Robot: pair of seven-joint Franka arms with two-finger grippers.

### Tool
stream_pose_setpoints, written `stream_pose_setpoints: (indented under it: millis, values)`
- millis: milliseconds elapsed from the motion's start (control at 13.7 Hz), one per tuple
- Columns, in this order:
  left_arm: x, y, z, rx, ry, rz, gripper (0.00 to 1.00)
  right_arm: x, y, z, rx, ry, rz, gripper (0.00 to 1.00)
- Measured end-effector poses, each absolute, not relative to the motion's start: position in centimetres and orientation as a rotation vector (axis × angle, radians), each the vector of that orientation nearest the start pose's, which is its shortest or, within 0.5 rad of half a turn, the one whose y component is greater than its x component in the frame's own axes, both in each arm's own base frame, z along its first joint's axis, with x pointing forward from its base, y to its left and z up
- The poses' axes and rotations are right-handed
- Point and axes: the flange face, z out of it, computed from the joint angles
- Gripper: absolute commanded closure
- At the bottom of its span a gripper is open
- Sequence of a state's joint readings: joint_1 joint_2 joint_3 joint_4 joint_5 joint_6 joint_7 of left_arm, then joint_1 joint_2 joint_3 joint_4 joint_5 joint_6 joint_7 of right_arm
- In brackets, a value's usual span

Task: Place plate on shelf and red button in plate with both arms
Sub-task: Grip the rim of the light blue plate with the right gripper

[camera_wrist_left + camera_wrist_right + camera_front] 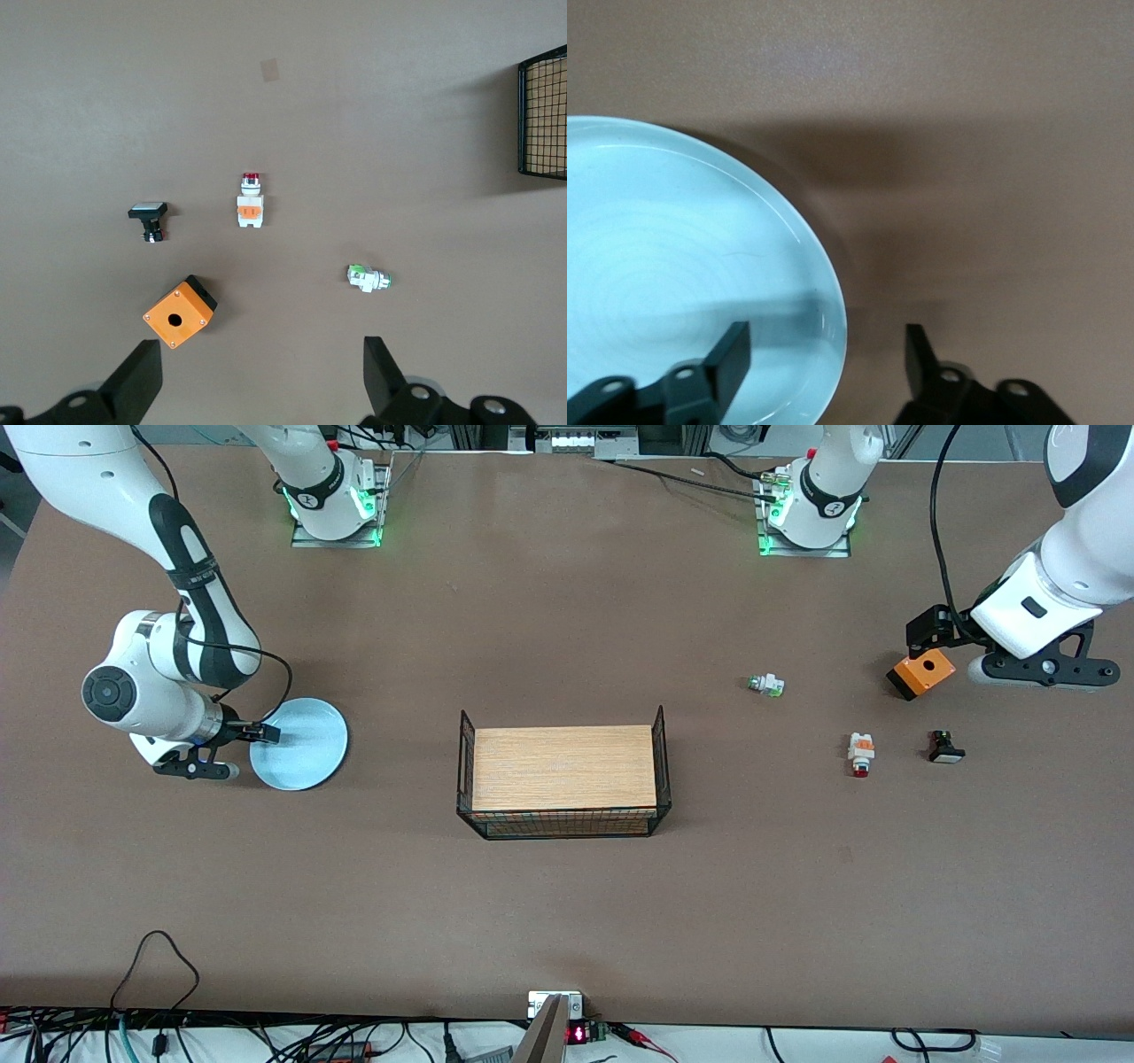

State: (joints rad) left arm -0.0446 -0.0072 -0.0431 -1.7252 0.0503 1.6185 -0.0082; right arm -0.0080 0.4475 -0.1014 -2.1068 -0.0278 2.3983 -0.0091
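Observation:
The pale blue plate [306, 748] [682, 283] lies flat on the table at the right arm's end. My right gripper [252, 740] [826, 345] is low at its rim and open. One finger is over the plate's inside, the other is outside the rim, and neither touches it. The red button [860, 754] [251, 202], white with an orange block and a red tip, lies on the table toward the left arm's end. My left gripper [930, 642] [261, 354] hangs open and empty over the table beside an orange box, farther from the front camera than the button.
A wire basket [660, 731] with a wooden board in it stands mid-table. Around the red button lie an orange box [921, 674] [180, 311], a white part with a green tip [766, 685] [368, 278] and a black part with a white cap [945, 747] [149, 220].

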Motion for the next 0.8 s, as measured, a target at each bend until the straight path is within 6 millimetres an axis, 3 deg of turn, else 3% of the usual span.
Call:
stream_pose_setpoints:
  millis: [73, 292, 803]
  values:
    - [54.75, -4.30, 55.98, -3.080, 0.130, 0.150, 0.00, 55.96, -6.22, 18.97, -3.181, 0.082, 0.253, 0.85]
    - [54.75, -4.30, 55.98, -3.080, 0.130, 0.150, 0.00, 55.91, -6.22, 18.76, -3.176, -0.023, 0.262, 0.99]
    - [54.74, -4.29, 55.97, -3.080, 0.130, 0.151, 0.00, 56.18, -6.08, 19.67, -3.171, -0.042, 0.283, 1.00]
